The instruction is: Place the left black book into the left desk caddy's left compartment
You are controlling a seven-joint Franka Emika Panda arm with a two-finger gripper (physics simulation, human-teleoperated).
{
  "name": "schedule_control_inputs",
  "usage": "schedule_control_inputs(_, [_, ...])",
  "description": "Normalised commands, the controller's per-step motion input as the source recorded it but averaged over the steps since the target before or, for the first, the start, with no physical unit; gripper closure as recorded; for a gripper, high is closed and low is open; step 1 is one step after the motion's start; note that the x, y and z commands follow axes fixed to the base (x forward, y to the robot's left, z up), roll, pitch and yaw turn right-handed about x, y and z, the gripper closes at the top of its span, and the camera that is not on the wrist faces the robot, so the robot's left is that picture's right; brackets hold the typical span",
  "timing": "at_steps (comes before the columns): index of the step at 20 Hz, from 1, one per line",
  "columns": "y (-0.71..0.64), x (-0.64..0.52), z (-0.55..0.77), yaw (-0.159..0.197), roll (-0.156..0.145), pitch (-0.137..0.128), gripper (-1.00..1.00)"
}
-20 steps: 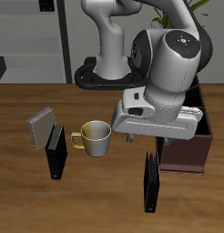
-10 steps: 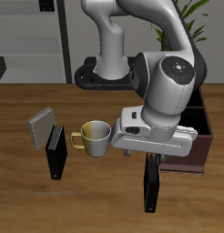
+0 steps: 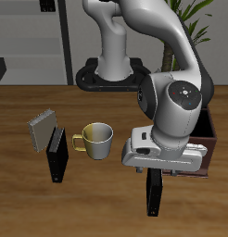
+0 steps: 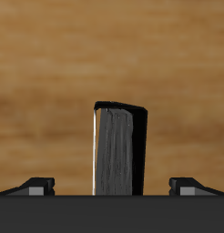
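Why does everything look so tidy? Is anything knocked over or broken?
Nothing stands out. Both black books, one under the gripper and one by the mug, stand upright, and nothing is spilled.

Your hand (image 3: 158,172) sits directly above the upright left black book (image 3: 155,194), just in front of the left desk caddy (image 3: 207,148); only its fingertips show.

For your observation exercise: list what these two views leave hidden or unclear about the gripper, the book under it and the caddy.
- Gripper: exterior view, the arm's body covers all but the finger tips; wrist view shows only the finger tips wide apart either side of the book.
- Left black book: exterior view, its top is hidden behind the hand; wrist view cuts off its base.
- Left caddy: exterior view, the arm hides much of it, including part of the compartments; absent from the wrist view.
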Motion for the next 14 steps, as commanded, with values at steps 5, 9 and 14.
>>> schedule_control_inputs(5, [-0.04, 0.02, -0.34, -0.002, 0.001, 0.034, -1.00])
schedule_control_inputs(9, [-0.13, 0.02, -0.36, -0.019, -0.008, 0.042, -1.00])
schedule_control_inputs(14, [-0.05, 0.01, -0.35, -0.017, -0.002, 0.043, 1.00])
